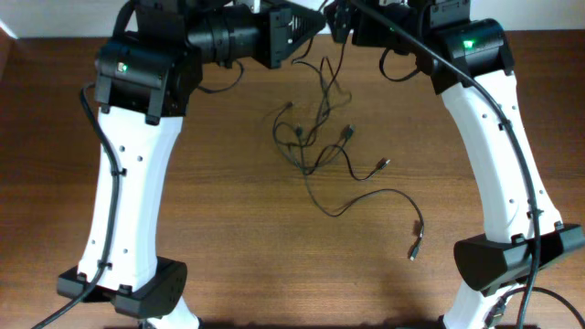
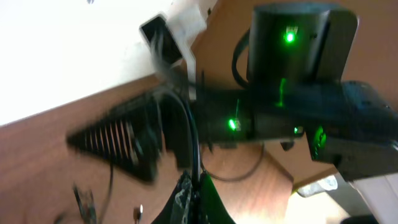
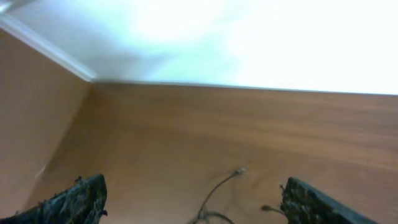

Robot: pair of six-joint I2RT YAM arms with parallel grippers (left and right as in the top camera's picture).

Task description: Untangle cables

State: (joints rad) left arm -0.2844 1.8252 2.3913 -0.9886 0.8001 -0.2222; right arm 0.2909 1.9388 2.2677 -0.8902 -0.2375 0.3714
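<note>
The cables (image 1: pixel 315 137) lie as a loose tangle of thin dark cords on the middle of the wooden table (image 1: pixel 228 238), with small plugs at their ends. One long cord (image 1: pixel 384 194) trails toward the front right and ends in a plug (image 1: pixel 416 249). A strand (image 1: pixel 325 73) rises from the tangle to the two grippers at the far edge. My left gripper (image 2: pixel 198 190) is shut on that thin cable (image 2: pixel 197 146), also seen from overhead as the left gripper (image 1: pixel 313 26). My right gripper (image 3: pixel 196 202) stands wide open above the cables (image 3: pixel 217 186), holding nothing; overhead the right gripper (image 1: pixel 340 22) sits close beside the left one.
The white wall edge (image 3: pixel 186 37) borders the table's far side. Both white arm bases (image 1: pixel 137 283) (image 1: pixel 512 260) stand at the front corners. Thick black arm cables (image 1: pixel 512 119) run along the right arm.
</note>
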